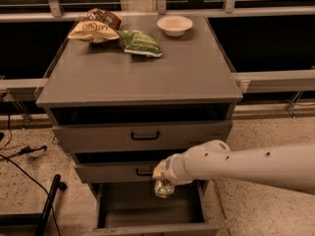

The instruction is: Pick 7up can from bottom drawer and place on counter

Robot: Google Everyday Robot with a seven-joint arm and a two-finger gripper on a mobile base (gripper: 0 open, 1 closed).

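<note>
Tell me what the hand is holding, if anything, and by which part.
The hand, above the open bottom drawer, appears to hold the can by its upper end; the exact grip is hidden.

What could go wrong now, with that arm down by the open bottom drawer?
The gripper is over the bottom drawer with the 7up can at it. Lifted straight up, the can might hit the middle drawer just above. On the counter, the green snack bag and bowl are well clear of it.

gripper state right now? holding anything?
Gripper: shut on the 7up can, held above the open bottom drawer.
</note>
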